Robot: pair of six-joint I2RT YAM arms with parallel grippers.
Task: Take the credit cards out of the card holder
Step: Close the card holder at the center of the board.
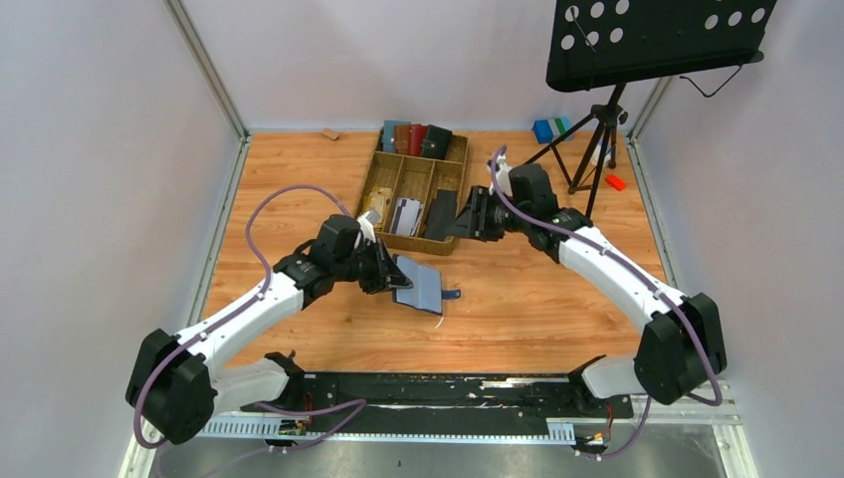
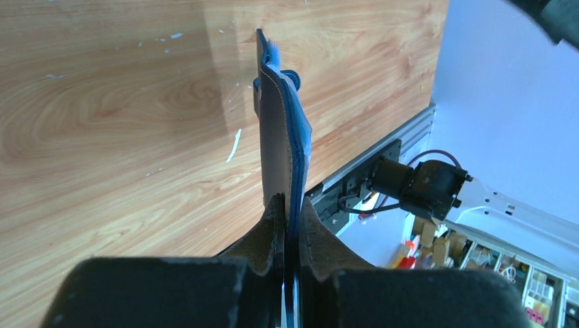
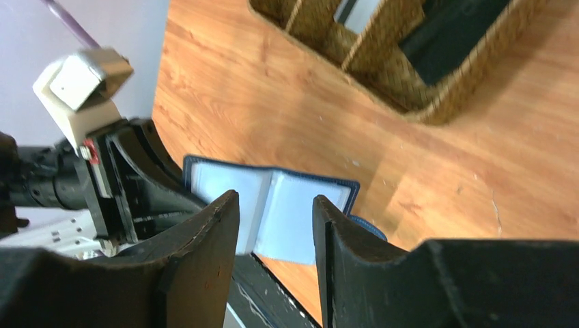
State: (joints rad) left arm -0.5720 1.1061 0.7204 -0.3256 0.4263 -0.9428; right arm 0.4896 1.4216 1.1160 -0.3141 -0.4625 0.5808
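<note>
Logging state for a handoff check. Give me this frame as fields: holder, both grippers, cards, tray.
card holder: navy, open, gripped by one edge
left gripper: shut on the card holder
right gripper: open, nothing between the fingers, beside the tray
credit cards: white/grey ones lie in a tray compartment; cannot tell if any remain in the holder
tray: wicker, divided, at the far middle of the table
</note>
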